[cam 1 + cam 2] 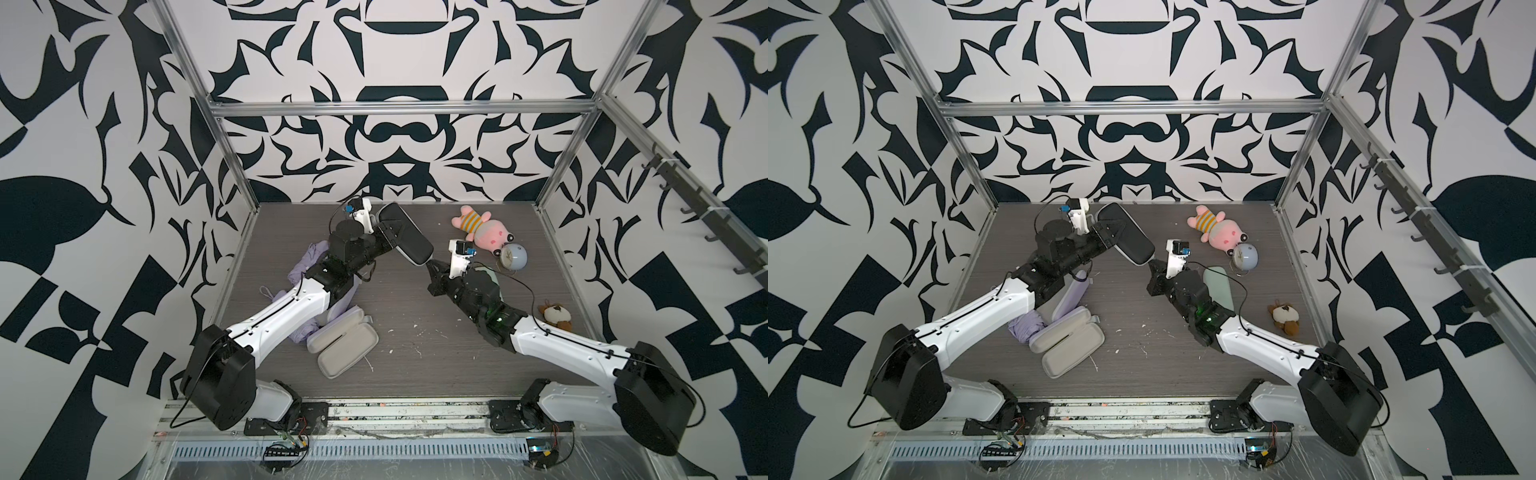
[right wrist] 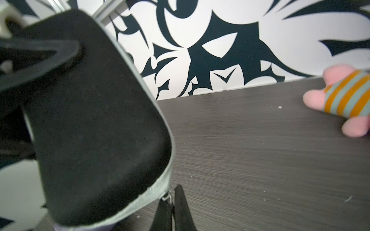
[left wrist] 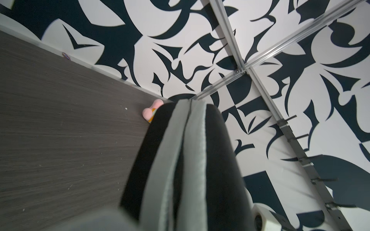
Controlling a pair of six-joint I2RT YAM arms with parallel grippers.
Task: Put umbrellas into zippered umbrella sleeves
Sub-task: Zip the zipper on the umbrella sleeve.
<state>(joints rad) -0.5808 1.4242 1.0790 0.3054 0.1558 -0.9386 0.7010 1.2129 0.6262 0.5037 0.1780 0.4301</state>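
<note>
My left gripper (image 1: 390,231) is shut on a black zippered umbrella sleeve (image 1: 409,237) and holds it tilted above the table's back middle. The sleeve's grey zip band (image 3: 190,160) runs down its edge in the left wrist view. At the sleeve's near end my right gripper (image 2: 171,199) is shut on the small metal zip pull (image 2: 166,197); it shows as the right gripper (image 1: 1152,266) in a top view. Lilac umbrellas (image 1: 309,259) (image 1: 1025,326) lie under the left arm. An open lilac sleeve (image 1: 347,347) shows its grey lining. A mint green piece (image 1: 1219,286) is partly hidden by the right arm.
A pink plush toy (image 1: 484,232) and a round pale-blue clock (image 1: 514,257) lie at the back right. A brown plush (image 1: 555,316) sits near the right wall. A rail of hooks (image 1: 685,199) runs along the right frame. White crumbs dot the dark table (image 1: 415,357).
</note>
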